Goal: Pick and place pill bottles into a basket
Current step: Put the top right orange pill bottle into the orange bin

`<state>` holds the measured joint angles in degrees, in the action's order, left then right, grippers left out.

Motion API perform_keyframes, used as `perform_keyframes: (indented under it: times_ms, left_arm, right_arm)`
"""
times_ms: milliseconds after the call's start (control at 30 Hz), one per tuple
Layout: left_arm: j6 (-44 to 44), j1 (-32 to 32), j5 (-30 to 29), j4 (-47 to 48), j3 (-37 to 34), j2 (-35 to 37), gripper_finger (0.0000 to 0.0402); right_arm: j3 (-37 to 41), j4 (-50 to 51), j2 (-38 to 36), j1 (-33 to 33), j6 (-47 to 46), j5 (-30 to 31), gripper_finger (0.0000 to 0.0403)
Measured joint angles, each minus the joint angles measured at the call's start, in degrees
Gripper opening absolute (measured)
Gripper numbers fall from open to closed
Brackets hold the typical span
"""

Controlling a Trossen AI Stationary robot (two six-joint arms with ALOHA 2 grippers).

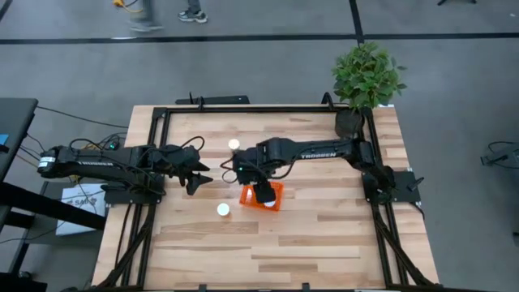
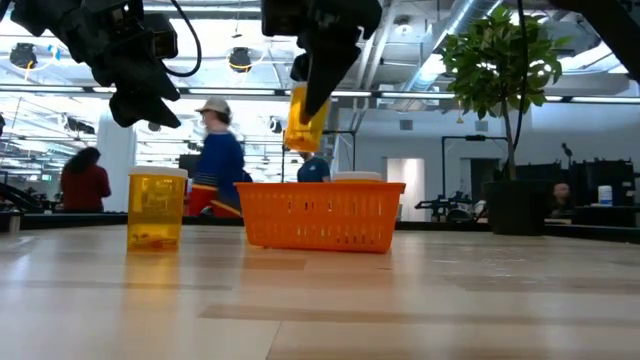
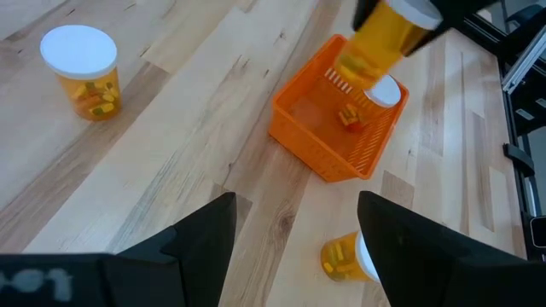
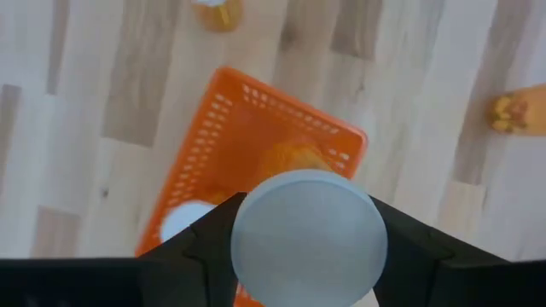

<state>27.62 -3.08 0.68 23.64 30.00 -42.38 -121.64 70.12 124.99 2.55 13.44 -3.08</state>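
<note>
My right gripper [image 2: 318, 75] is shut on a pill bottle [image 2: 305, 120] with an orange body, above the orange basket [image 2: 320, 215]. Another bottle [image 3: 384, 92] sits inside the basket, white cap showing. Two bottles stand on the table: one [image 1: 233, 144] beyond the basket's left end, one [image 1: 223, 209] in front of it, also in the low view [image 2: 157, 208]. My left gripper [image 1: 199, 180] is open and empty above the table, left of the basket. In its wrist view the nearer bottle [image 3: 345, 256] shows between its fingers, below them. My right gripper holds the bottle at its top end, the white cap [image 4: 307, 234] between the two fingers. The fingers come from above, pointing down. The orange body [image 2: 303, 128] hangs below them, slightly tilted, clear of the basket's rim.
A potted plant [image 1: 366, 77] stands at the table's far right corner. A black frame [image 1: 243, 108] runs along the table's edges. People move in the room beyond the table [image 2: 215, 150]. Bare wood lies in front of the basket [image 1: 324, 243].
</note>
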Motion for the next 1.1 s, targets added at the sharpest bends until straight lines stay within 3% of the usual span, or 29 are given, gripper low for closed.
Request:
perform_keyframes:
  times_ms: [867,1100]
  left_arm:
    - [0.00,-0.01,0.01,0.00,0.00,0.01,0.0236]
    - [0.00,-0.01,-0.01,-0.01,0.00,-0.01,0.0236]
  right_arm:
    - [1.01,-3.42,-0.02,0.58,-6.42,1.65,0.0192]
    - [0.81,-2.84,4.53,1.42,-6.11,0.87,0.0188]
